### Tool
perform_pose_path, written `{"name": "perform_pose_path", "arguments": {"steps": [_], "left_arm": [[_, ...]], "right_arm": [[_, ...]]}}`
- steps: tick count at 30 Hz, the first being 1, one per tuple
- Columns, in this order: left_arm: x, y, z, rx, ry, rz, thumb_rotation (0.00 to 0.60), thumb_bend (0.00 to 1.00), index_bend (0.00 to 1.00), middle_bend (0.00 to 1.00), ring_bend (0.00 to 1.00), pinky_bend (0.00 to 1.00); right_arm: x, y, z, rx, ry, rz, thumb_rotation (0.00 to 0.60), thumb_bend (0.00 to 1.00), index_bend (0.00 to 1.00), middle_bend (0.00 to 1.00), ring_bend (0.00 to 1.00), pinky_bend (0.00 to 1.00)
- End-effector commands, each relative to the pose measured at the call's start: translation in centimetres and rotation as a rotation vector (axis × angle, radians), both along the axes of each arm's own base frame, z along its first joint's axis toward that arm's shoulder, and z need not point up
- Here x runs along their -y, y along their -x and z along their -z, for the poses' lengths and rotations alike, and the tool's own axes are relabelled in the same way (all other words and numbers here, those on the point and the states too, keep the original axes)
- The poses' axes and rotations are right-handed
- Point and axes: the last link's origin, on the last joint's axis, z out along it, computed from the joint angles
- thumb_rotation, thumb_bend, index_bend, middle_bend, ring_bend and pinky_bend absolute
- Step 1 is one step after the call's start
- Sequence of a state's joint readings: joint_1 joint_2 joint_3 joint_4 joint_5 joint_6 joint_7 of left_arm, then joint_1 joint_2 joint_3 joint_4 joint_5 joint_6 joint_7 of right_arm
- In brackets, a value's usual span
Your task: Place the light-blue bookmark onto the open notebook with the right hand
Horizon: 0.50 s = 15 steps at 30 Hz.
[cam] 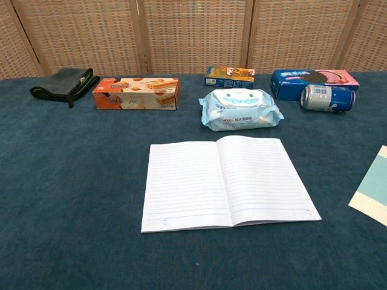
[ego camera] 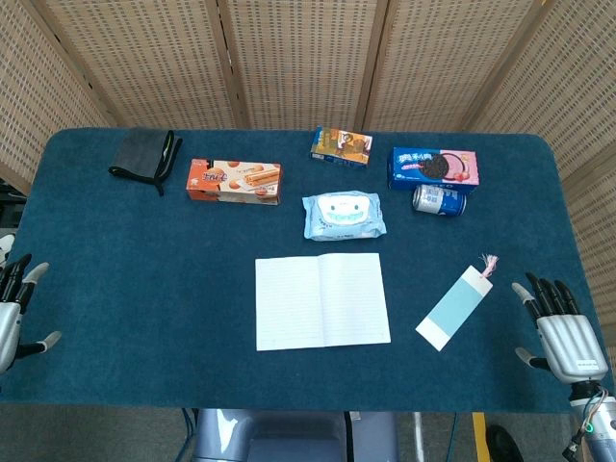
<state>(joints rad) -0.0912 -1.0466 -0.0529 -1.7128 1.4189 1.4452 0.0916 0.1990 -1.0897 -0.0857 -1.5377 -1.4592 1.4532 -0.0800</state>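
The open notebook (ego camera: 322,300) (cam: 225,180) lies flat in the middle of the blue table, blank lined pages up. To its right lies the light-blue bookmark (ego camera: 455,306) (cam: 370,194), slanted, with a pink tassel at its far end; the chest view shows only its left edge. My right hand (ego camera: 558,330) hovers near the table's front right corner, fingers spread, a short way right of the bookmark and holding nothing. Empty too, my left hand (ego camera: 13,306) hovers at the front left edge, fingers apart. Neither hand shows in the chest view.
Along the back stand a black pouch (ego camera: 144,156), an orange biscuit box (ego camera: 234,181), a small blue-orange box (ego camera: 342,146), a wet-wipes pack (ego camera: 344,215), a blue cookie box (ego camera: 434,167) and a lying can (ego camera: 439,200). Woven screens close off the rear.
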Motion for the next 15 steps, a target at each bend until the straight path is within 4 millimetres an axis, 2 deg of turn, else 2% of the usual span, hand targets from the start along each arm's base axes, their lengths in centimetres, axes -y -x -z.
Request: {"name": "perform_pose_path", "arguments": {"steps": [1, 11, 15], "left_arm": [[0.1, 0.3, -0.3, 0.001, -0.007, -0.008, 0.6, 0.0, 0.0, 0.0, 0.0, 0.0], [0.4, 0.3, -0.6, 0.019, -0.026, -0.013, 0.6, 0.0, 0.0, 0.0, 0.0, 0.0], [0.3, 0.6, -0.6, 0.019, -0.021, -0.025, 0.6, 0.0, 0.0, 0.0, 0.0, 0.0]], "right_arm": [[-0.7, 0.4, -0.4, -0.007, 0.042, -0.005, 0.6, 0.0, 0.0, 0.0, 0.0, 0.0], [-0.3, 0.2, -1.3, 0.054, 0.082, -0.048, 0.6, 0.0, 0.0, 0.0, 0.0, 0.0], [0.8, -0.3, -1.4, 0.07, 0.091, -0.118, 0.6, 0.0, 0.0, 0.0, 0.0, 0.0]]}}
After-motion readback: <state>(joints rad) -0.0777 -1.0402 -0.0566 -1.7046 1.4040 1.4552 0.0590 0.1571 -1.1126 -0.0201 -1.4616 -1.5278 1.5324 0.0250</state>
